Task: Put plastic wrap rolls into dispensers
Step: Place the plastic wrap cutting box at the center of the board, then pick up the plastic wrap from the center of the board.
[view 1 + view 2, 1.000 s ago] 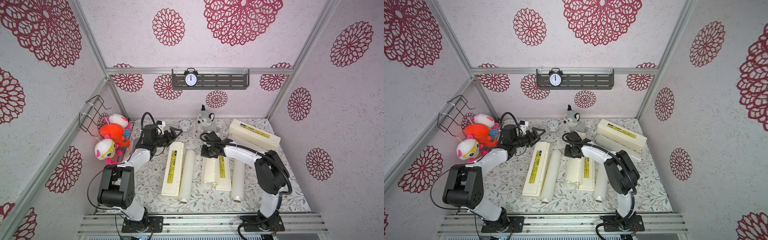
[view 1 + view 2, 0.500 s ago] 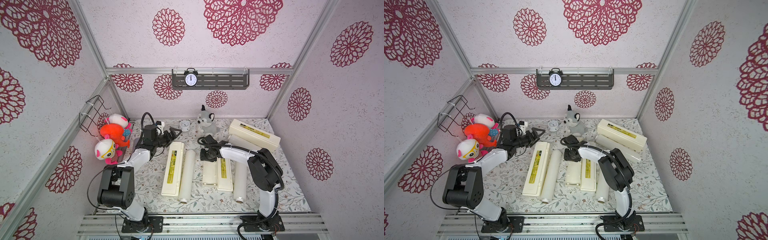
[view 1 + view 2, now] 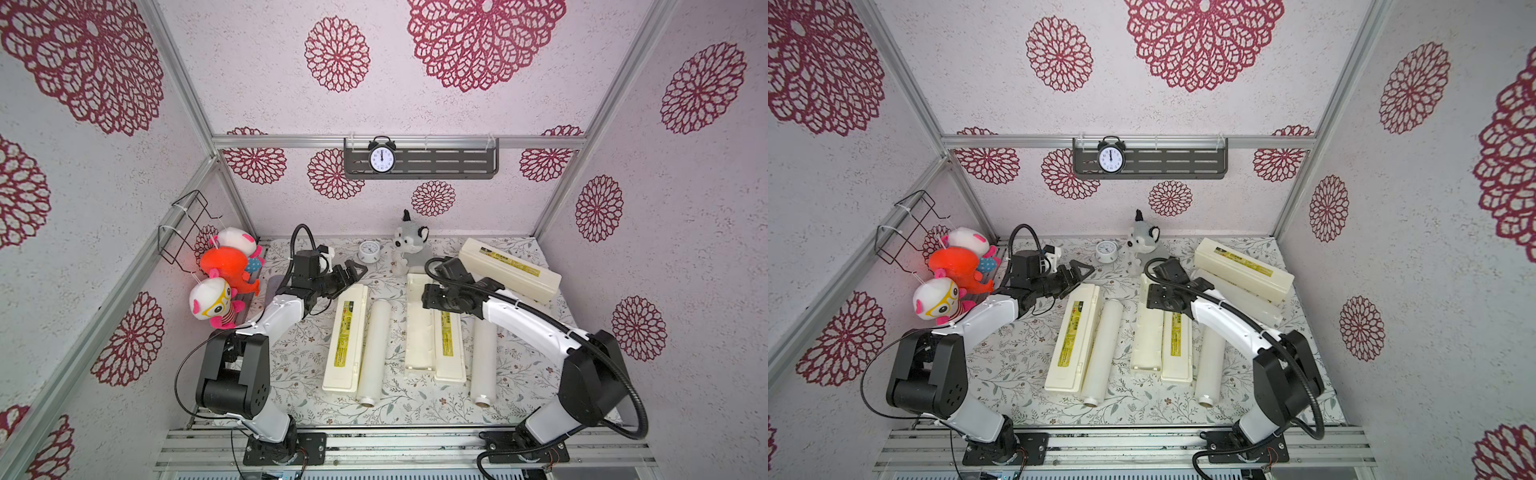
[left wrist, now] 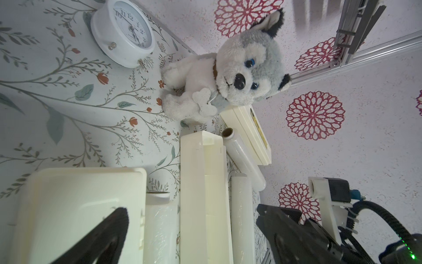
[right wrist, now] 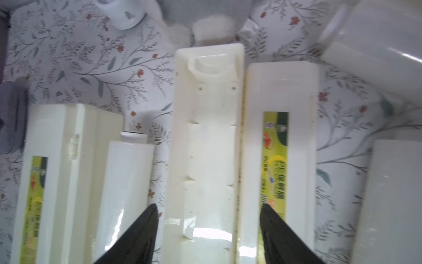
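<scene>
Behind open dispenser (image 3: 419, 332): plush husky (image 3: 409, 245), small clock (image 3: 369, 252); left fingers (image 4: 109, 235), right fingers (image 5: 141, 230) both spread, empty.

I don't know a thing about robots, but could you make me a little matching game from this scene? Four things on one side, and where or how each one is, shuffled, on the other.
Things:
1. black alarm clock
2. husky toy
3. middle dispenser
4. orange plush

Place or state:
A. lid open, nothing inside
B. hanging beside the wire basket
C. on the grey shelf
D. sitting on the table, at the back

Pairs: 1-C, 2-D, 3-A, 4-B
</scene>
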{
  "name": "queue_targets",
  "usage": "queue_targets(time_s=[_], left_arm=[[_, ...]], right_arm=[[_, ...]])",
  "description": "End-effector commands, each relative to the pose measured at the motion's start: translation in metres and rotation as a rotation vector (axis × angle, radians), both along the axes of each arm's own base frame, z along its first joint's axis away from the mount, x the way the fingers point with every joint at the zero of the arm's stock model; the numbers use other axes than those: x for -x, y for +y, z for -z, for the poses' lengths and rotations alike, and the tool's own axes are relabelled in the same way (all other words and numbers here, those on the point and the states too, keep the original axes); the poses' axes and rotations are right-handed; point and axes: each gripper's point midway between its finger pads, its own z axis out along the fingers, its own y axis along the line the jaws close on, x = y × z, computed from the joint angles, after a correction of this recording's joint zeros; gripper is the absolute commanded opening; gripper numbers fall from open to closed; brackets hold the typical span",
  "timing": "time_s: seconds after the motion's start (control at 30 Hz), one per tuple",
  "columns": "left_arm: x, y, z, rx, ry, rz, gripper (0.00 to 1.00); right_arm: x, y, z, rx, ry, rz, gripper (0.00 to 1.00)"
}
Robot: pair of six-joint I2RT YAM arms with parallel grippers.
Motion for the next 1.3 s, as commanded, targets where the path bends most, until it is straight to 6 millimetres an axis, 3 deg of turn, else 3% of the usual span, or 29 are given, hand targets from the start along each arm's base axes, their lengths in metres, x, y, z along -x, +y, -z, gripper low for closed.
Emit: queue_targets(time_s=[0.0, 0.17, 0.33, 0.77, 1.1, 1.27], left_arm=[[0.004, -0.015, -0.012, -0.045, -0.039, 0.031, 0.98], [0.007, -0.035, -0.012, -0.053, -0.036, 0.071, 0.98], [0.006, -0.044, -0.012, -0.044, -0.033, 0.086, 0.98], [0.002, -0.052, -0.005, -0.032, -0.010, 0.093, 0.98], [-0.003, -0.053, -0.005, -0.034, -0.004, 0.086, 0.98], [-0.005, -0.052, -0.007, -0.043, -0.002, 0.084, 0.98]], right_arm=[[0.026, -0.056, 0.014, 0.101, 0.062, 0.082, 0.82], [0.061, -0.109, 0.032, 0.144, 0.129, 0.167, 0.95], [0.081, -0.129, 0.060, 0.117, 0.188, 0.206, 0.99], [0.077, -0.132, 0.110, 0.046, 0.257, 0.194, 0.91], [0.072, -0.125, 0.128, 0.021, 0.285, 0.172, 0.75], [0.070, -0.128, 0.117, 0.042, 0.260, 0.161, 0.61]])
